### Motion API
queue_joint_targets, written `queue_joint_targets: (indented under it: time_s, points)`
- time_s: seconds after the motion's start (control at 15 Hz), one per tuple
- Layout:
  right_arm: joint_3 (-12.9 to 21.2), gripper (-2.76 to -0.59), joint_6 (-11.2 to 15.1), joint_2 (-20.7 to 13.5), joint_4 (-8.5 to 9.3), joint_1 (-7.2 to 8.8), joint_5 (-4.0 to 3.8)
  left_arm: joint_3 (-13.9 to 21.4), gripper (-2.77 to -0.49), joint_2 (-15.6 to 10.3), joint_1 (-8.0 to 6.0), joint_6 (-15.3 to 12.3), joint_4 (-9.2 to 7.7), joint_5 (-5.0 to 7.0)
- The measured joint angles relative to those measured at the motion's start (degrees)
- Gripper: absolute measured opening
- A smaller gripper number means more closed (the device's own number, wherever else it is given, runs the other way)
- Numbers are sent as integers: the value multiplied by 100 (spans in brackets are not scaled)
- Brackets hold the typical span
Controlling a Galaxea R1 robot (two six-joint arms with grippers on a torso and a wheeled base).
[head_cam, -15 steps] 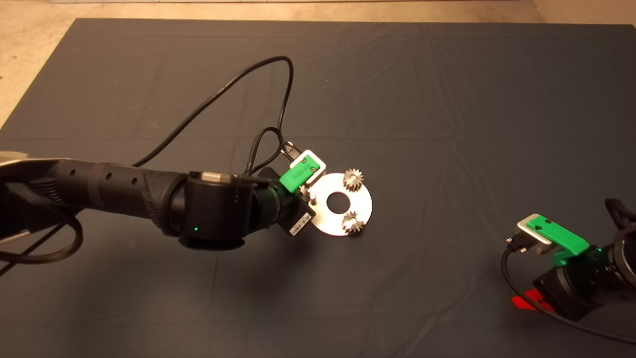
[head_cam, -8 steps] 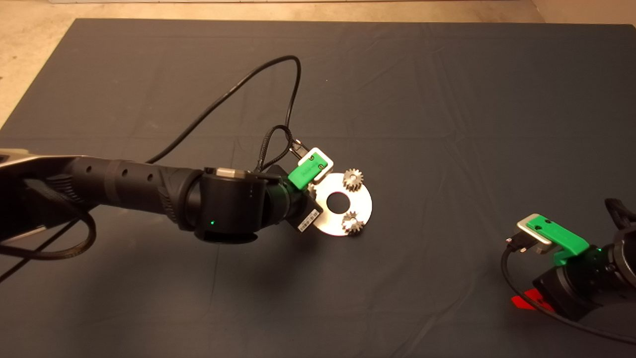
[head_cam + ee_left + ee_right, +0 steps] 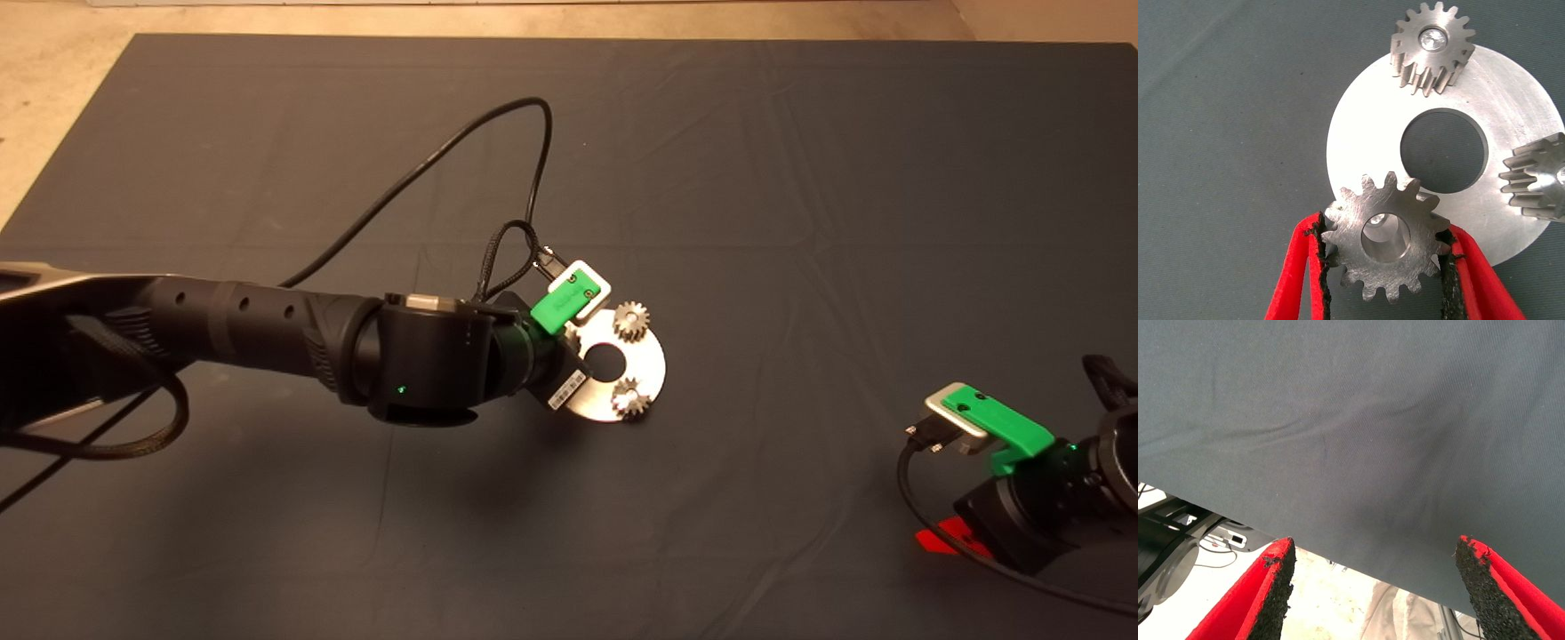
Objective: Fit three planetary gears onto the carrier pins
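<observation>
Left wrist view: left tool (image 3: 1381, 263) pinching third planetary gear (image 3: 1383, 237) flat above carrier disc (image 3: 1358, 133), pin glinting off-centre through its bore. Two gears (image 3: 1431, 45) seated beyond. Risk: bore edge catching pin top, jamming or tilting. Right tool (image 3: 1371, 587) spread, parked at bench edge.

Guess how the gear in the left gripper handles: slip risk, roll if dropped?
The held gear looks like solid metal, so probably rigid and heavy for its size. The left gripper pinches it only across tooth tips, so it may pivot or slip. Round and toothed, it could roll if dropped on edge, likelier falling flat on the carrier disc.
</observation>
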Motion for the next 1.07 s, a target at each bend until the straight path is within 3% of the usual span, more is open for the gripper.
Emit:
queue_joint_targets:
  time_s: [0.27, 0.33, 0.53, 1.07]
  points:
    - [0, -160, -1, 0, 0, 2, 0, -83, -254, 0, 28, -2, 72, -44]
    - [0, -160, -1, 0, 0, 0, -2, -83, -254, 2, 77, -1, 178, -61]
    - [0, -160, -5, 1, 0, 2, 0, -96, -254, 0, 235, 1, 207, -88]
    - [0, -160, -17, 1, 0, 2, -1, -262, -255, -2, 267, 7, 271, -254]
